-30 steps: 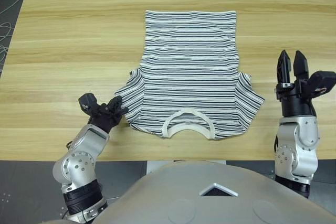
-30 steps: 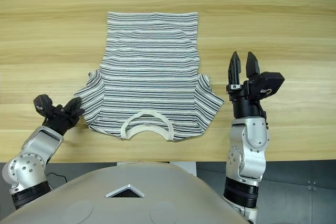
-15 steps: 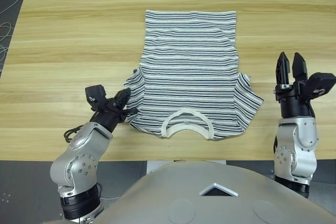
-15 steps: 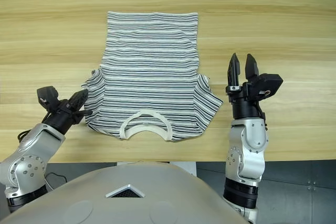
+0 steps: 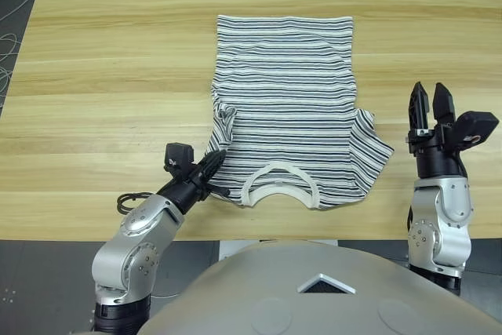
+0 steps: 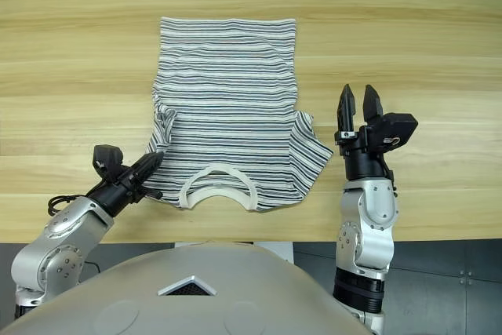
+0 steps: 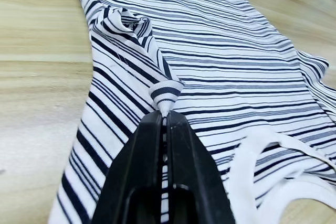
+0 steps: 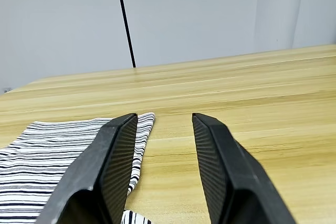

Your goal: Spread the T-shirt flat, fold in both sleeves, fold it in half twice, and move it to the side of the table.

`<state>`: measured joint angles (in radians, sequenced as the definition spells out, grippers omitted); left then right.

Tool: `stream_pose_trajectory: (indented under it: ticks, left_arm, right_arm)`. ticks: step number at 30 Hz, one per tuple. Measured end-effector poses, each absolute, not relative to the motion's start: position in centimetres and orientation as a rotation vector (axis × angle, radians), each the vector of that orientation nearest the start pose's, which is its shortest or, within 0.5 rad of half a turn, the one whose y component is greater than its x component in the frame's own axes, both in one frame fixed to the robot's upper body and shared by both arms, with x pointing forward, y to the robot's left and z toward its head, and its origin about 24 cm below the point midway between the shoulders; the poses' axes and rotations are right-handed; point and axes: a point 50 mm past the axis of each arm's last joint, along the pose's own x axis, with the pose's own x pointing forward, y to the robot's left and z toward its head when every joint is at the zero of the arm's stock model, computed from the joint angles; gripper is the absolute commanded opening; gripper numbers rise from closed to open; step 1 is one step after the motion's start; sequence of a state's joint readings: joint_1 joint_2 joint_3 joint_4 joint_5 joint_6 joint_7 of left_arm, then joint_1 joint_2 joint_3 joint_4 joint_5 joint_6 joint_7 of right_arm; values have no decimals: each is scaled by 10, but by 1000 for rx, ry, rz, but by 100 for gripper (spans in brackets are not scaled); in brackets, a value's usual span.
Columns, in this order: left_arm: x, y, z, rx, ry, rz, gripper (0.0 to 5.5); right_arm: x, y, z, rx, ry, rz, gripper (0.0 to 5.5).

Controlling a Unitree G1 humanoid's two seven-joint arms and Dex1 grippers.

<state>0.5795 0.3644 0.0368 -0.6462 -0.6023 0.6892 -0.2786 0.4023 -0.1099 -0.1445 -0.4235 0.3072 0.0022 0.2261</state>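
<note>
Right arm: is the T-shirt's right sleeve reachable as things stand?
Probably yes. The right gripper is open just beside the right sleeve, with only bare table between them, and nothing lies on the sleeve.

Tip of left sleeve (image 7: 134, 51) of black-and-white striped cotton T-shirt (image 7: 220, 72) vanishes between pinched fingers of left tool (image 7: 164, 120); cloth inside grip hidden. Sleeve doubled over at shirt's 9 o'clock, layer beneath covered. Wrist views crop shirt hem, white collar (image 7: 241, 153), finger bases of right tool (image 8: 161, 124). Light wooden surface (image 5: 118, 52) cut off at 12 and 3 o'clock.
</note>
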Motion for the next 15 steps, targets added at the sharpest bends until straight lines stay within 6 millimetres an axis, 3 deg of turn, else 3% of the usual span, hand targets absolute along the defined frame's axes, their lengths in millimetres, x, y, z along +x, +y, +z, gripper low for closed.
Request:
stream_pose_trajectory:
  ticks: [2,15]
  left_arm:
    - [123,175,38,-280,585,-401,12]
    - [121,176,36,-282,578,-370,190]
  right_arm:
    - [171,-204,66,117,-76,37,195]
    - [172,-204,64,107,-76,36,195]
